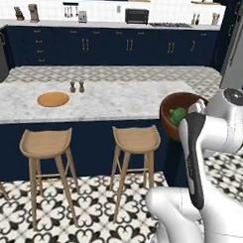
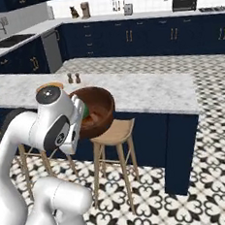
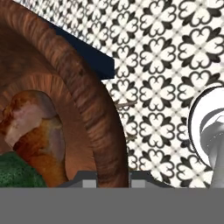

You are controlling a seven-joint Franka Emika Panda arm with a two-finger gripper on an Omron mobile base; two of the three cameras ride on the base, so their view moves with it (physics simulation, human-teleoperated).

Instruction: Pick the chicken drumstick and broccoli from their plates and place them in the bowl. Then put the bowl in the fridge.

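My fingers (image 3: 89, 180) are pinched shut on the rim of the bowl (image 3: 94, 118), one tip inside the wall and one outside, at the bottom centre of the hand view. Inside, at lower left, the chicken drumstick (image 3: 33, 131) lies against the broccoli (image 3: 17, 173). In the left base view the bowl sits at centre right, lifted off the grey marble island counter (image 1: 109, 100), to the right of the right-hand wooden stool (image 1: 136, 140). At centre left a tan plate (image 1: 53, 99) rests on the counter, with two small shakers (image 1: 77, 86) beyond.
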